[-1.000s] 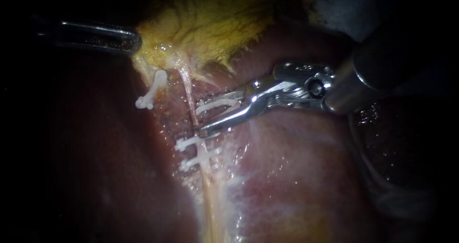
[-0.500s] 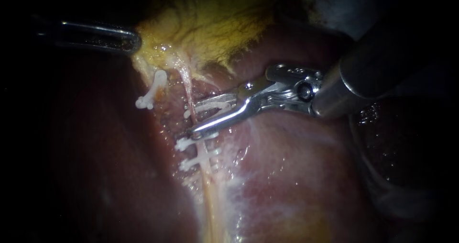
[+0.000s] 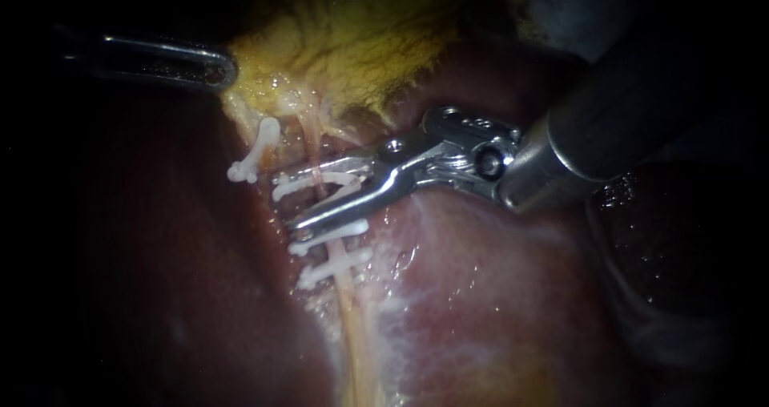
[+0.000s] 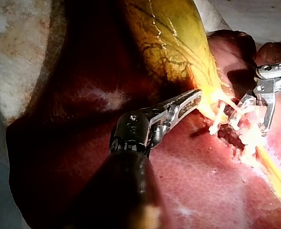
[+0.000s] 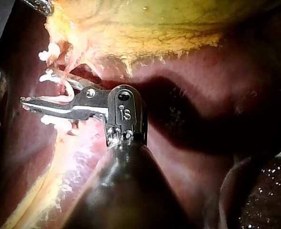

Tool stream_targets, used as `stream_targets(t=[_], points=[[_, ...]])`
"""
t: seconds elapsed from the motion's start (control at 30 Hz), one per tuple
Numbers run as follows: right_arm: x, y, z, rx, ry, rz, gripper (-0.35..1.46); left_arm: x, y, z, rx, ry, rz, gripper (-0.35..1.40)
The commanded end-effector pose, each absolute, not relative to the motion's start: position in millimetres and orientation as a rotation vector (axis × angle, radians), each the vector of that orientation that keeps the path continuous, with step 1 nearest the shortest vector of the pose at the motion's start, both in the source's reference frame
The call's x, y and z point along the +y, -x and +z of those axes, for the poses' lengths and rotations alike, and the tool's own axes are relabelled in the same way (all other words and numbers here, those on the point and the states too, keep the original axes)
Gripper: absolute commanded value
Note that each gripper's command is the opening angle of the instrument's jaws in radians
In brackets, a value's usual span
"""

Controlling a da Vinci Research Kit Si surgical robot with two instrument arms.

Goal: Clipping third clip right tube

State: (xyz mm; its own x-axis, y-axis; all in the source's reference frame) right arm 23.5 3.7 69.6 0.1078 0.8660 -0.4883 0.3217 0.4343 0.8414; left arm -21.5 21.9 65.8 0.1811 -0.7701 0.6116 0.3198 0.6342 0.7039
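The right tube (image 3: 317,157) runs down from the yellow gallbladder (image 3: 344,38) over the liver (image 3: 497,295). Two white clips (image 3: 330,232) (image 3: 333,267) sit across it lower down. My right instrument (image 3: 290,203) reaches in from the upper right. Its jaws stand wide apart and carry an open white clip (image 3: 314,184), one jaw on each side of the tube just above the two clips. The right wrist view shows the same hold (image 5: 35,88). My left instrument (image 3: 220,70) is shut on the gallbladder's lower edge, also seen in the left wrist view (image 4: 190,99).
A left tube bears one white clip (image 3: 255,155) close beside the right instrument's jaw tips. Pale fatty tissue (image 3: 376,327) follows the right tube downwards. A dark fold of liver (image 3: 665,239) lies under the right shaft.
My right instrument has moved left along the liver, so its jaws and the carried clip now reach across and past the right tube. The left instrument has held still.
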Motion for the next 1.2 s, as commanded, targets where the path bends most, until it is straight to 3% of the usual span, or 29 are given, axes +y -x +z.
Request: stream_targets(t=[0.03,0.23,0.4,0.73,0.83,0.87,1.2], points=[[3.8,-23.5,69.3,1.463,-1.116,0.558,0.51,21.9,21.5,65.8,-1.147,-0.473,-0.811,-0.35],[4.2,-23.5,68.5,1.465,-1.114,0.558,0.46,21.9,21.5,65.7,-1.147,-0.473,-0.811,-0.35],[4.4,-23.2,68.2,1.463,-1.114,0.561,0.31,22.0,21.4,65.7,-1.147,-0.474,-0.811,-0.35],[4.8,-23.2,68.2,1.463,-1.110,0.568,-0.11,22.0,21.4,65.7,-1.147,-0.474,-0.811,-0.35],[4.9,-23.1,68.3,1.446,-1.122,0.600,-0.35,22.0,21.4,65.7,-1.147,-0.474,-0.811,-0.35],[5.0,-23.0,68.4,1.425,-1.137,0.637,-0.35,22.0,21.4,65.7,-1.147,-0.474,-0.811,-0.35],[4.8,-23.0,68.9,1.411,-1.154,0.609,-0.35,22.0,21.4,65.7,-1.147,-0.474,-0.811,-0.35]])
